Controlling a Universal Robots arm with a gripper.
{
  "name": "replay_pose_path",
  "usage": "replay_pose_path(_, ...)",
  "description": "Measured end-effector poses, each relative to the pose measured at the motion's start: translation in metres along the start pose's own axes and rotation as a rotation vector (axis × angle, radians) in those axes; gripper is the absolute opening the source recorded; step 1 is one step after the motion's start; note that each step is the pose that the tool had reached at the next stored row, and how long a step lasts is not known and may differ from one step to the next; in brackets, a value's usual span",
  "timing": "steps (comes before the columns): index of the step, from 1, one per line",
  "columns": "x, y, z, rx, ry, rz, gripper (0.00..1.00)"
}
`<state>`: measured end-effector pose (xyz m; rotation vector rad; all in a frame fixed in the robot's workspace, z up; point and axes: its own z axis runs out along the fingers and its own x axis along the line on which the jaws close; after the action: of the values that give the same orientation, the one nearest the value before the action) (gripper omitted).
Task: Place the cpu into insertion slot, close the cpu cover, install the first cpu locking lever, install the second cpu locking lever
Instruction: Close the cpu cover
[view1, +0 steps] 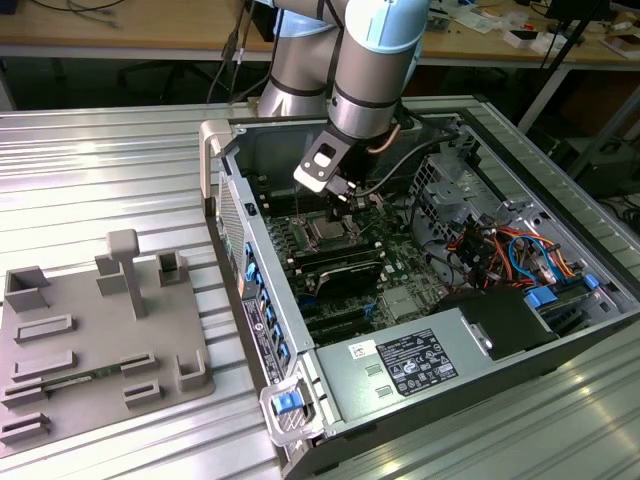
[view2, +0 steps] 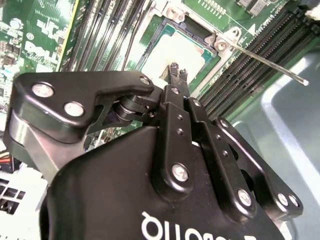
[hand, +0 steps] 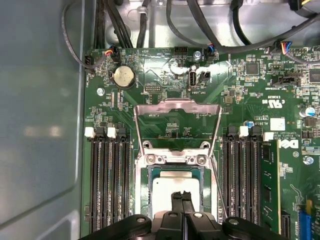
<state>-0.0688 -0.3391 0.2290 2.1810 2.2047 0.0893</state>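
Note:
The cpu (hand: 165, 189) lies flat in the insertion slot (hand: 144, 195) on the green board, its pale silvery face up; it also shows in the second wrist view (view2: 172, 50). The cpu cover (hand: 177, 104), a silvery frame with a square cut-out, stands folded back from its hinge, open. A thin locking lever (view2: 265, 62) sticks out raised beside the slot. My gripper (hand: 181, 199) hangs just over the cpu with its black fingertips (view2: 172, 75) pressed together and nothing between them. In the exterior view the gripper (view1: 342, 198) is inside the computer case above the slot (view1: 328, 232).
Long black memory slots (hand: 107, 175) flank the socket on both sides (hand: 240, 175). Cables (hand: 115, 25) run along the board's edge, and the grey case wall (hand: 40, 125) stands close by. A grey fixture tray (view1: 90, 330) lies on the exterior view's left.

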Motion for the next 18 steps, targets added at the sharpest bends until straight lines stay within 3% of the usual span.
replay_pose_path(3,0.0000,0.0045,-0.0005,0.0001,-0.0001,0.000,0.11)
replay_pose_path(5,-0.0001,0.0116,0.0000,0.0000,0.0000,0.000,0.11)
replay_pose_path(18,-0.0001,0.0129,0.0001,0.0000,0.0000,0.000,0.11)
